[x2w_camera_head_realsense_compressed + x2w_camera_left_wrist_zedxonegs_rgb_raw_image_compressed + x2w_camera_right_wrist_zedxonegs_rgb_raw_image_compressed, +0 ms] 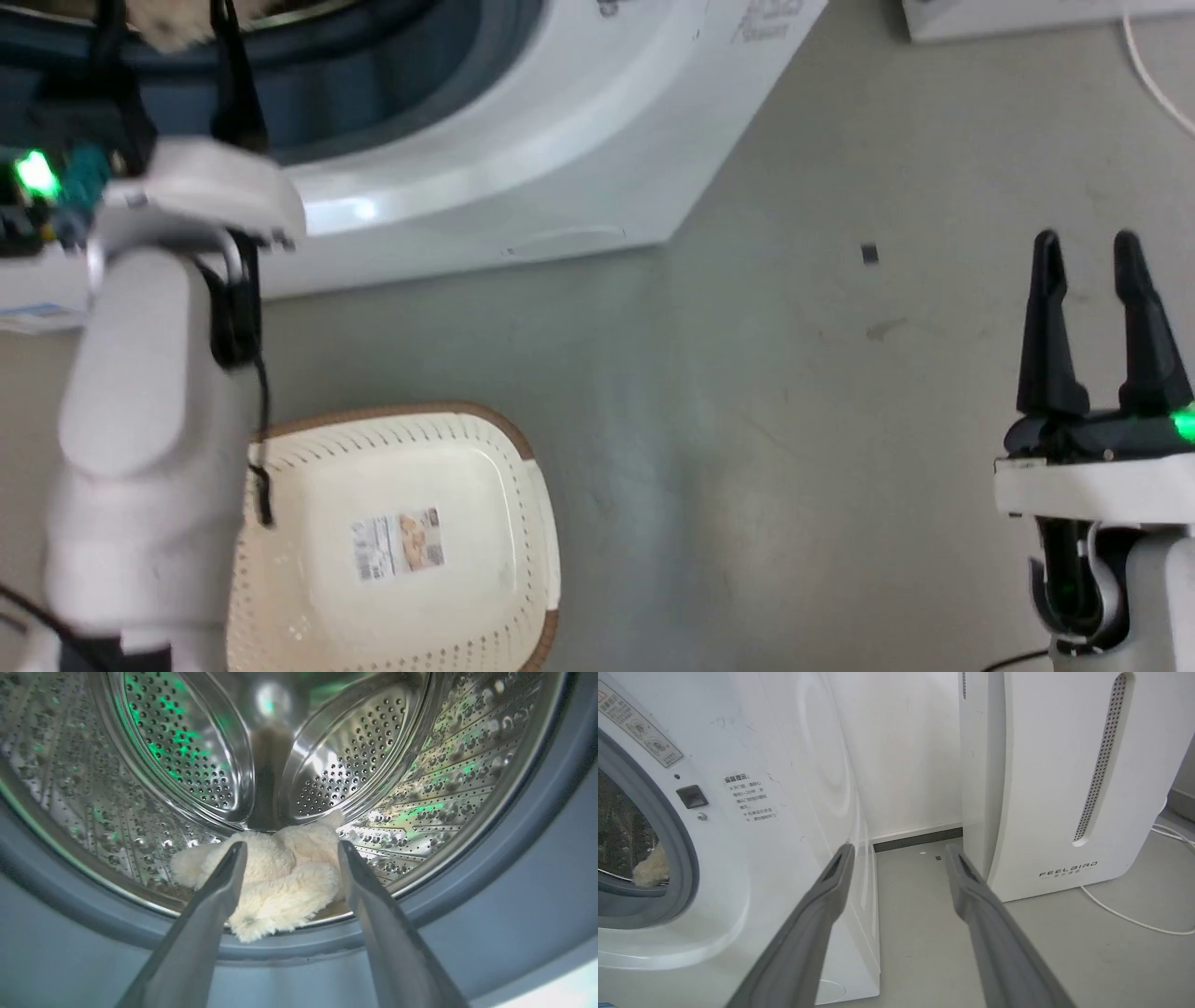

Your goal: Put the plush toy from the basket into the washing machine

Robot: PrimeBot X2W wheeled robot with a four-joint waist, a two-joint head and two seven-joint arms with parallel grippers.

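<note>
We are seeing the toy (280,882) lying in the washer's (560,140) drum (187,742), at its front lip. Our left pincer (290,844) is hovering spread at the opening, pinching nothing. Our right pincer (1086,243) is spread over the floor (747,420), to the right of the basket (523,467).

Laundry room: washing machine (738,858), basket (401,541), grey floor (794,420).
</note>
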